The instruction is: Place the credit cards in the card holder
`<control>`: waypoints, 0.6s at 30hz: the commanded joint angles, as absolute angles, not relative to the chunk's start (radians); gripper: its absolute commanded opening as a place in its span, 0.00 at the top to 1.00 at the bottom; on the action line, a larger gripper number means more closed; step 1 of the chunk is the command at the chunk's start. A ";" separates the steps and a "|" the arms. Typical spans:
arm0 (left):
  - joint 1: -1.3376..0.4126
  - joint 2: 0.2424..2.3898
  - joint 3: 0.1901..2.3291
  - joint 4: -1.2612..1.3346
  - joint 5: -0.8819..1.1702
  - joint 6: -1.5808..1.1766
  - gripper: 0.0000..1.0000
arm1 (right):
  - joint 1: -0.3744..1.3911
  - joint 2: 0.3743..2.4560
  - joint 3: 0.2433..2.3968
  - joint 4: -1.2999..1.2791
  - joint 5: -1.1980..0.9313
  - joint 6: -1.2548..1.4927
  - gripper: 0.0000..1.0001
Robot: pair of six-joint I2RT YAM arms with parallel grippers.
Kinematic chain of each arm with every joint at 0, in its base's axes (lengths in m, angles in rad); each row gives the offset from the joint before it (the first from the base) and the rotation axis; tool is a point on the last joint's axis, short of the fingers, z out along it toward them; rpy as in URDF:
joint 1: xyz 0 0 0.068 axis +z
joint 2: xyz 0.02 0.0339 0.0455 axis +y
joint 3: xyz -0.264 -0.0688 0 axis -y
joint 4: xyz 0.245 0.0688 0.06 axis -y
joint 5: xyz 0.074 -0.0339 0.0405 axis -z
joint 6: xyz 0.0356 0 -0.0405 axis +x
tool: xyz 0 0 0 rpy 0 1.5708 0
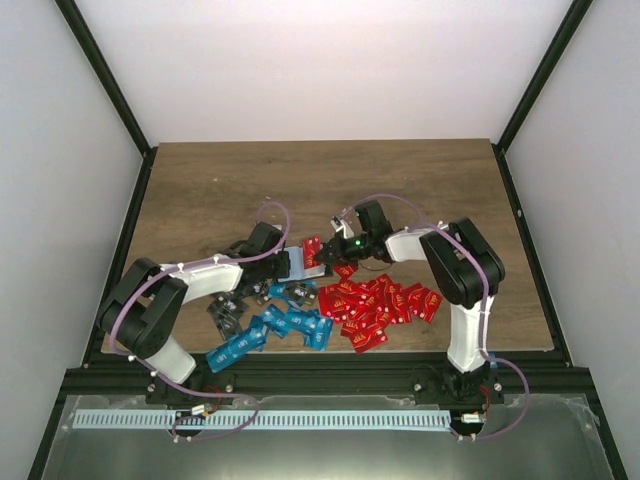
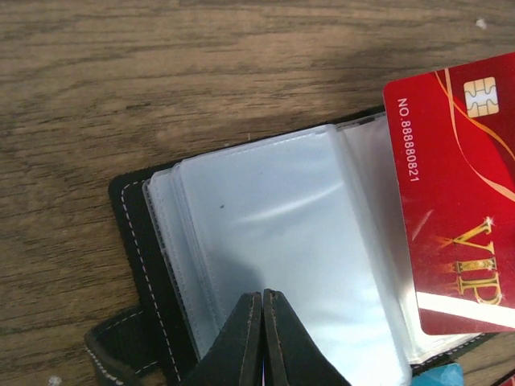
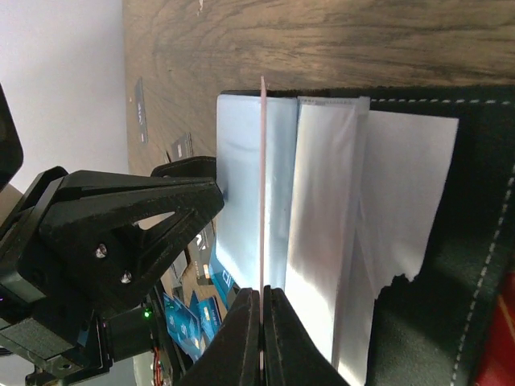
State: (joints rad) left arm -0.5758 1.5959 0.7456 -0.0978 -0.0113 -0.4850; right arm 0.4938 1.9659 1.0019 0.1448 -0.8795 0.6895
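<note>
The card holder (image 2: 137,241) lies open on the table, black cover down, its clear pale blue sleeves (image 2: 273,217) fanned upward. My left gripper (image 2: 263,293) is shut, and its tips rest on the top sleeve with nothing visible between them. My right gripper (image 3: 263,291) is shut on a red credit card (image 3: 262,185), seen edge-on and held above the sleeves (image 3: 322,225). The same red VIP card (image 2: 451,217) lies over the holder's right side. In the top view both grippers (image 1: 283,262) (image 1: 328,252) meet at the holder (image 1: 300,263).
Loose red cards (image 1: 380,300) lie heaped in front of the right arm. Blue cards (image 1: 280,330) and dark grey cards (image 1: 228,312) lie in front of the left arm. Bare wooden table (image 1: 320,180) stretches behind. The left gripper's black body (image 3: 121,233) sits close beside the held card.
</note>
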 commanded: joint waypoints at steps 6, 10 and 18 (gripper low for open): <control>-0.571 1.610 0.729 -0.126 -0.038 -0.504 0.96 | 0.513 1.999 1.038 0.166 -0.898 0.693 0.99; -0.572 1.602 0.723 -0.135 -0.043 -0.507 0.96 | 0.515 2.004 1.039 0.168 -0.897 0.696 0.99; -0.573 1.553 0.708 -0.150 -0.062 -0.515 0.96 | 0.522 2.027 1.036 0.198 -0.914 0.712 0.99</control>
